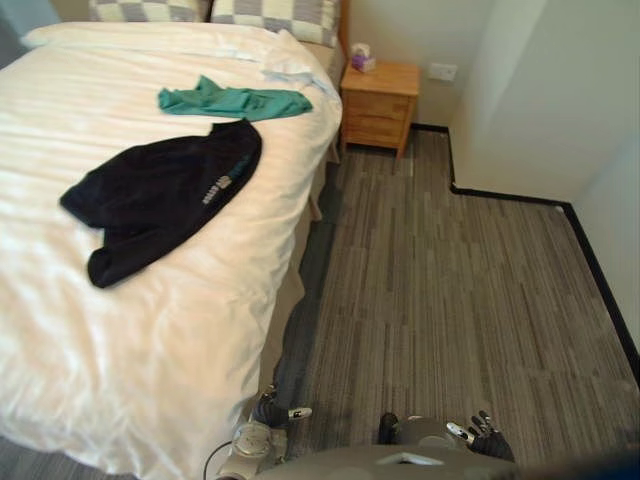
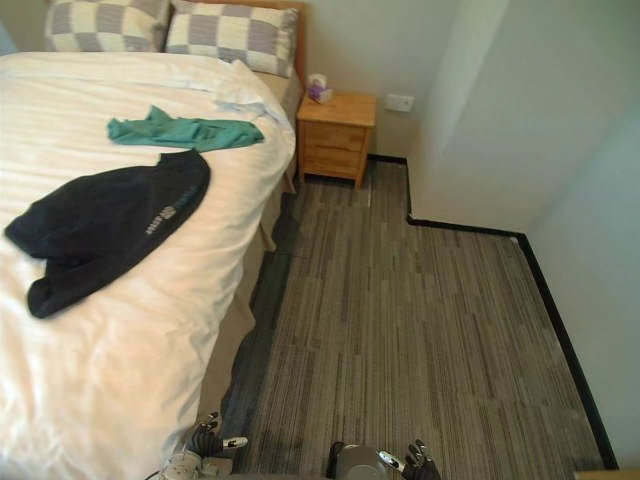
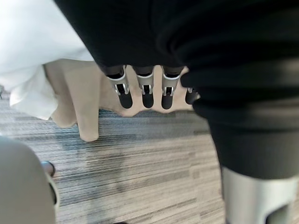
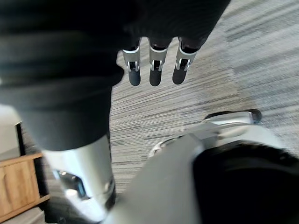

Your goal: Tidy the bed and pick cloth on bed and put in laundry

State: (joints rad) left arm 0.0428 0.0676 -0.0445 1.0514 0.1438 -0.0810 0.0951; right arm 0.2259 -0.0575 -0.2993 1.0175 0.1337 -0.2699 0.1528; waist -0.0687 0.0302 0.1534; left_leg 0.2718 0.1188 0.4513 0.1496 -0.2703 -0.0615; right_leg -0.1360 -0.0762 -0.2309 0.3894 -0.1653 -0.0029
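Bed (image 1: 150,330) in white sheets holds a black top (image 1: 160,195) and teal shirt (image 1: 235,101), left hand (image 3: 147,93) and right hand (image 4: 156,70) hanging open, empty.

On the bed (image 1: 150,330), small cloth (image 1: 235,101) lies just behind large cloth (image 1: 160,195); nightstand (image 1: 378,100) stands right of pillows (image 1: 275,18).

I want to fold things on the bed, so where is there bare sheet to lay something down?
The widest bare patch is the near end of the bed, between the black garment and the bed's near edge. A narrower strip lies between the green cloth and the pillows. The middle is crowded: both garments lie close together.
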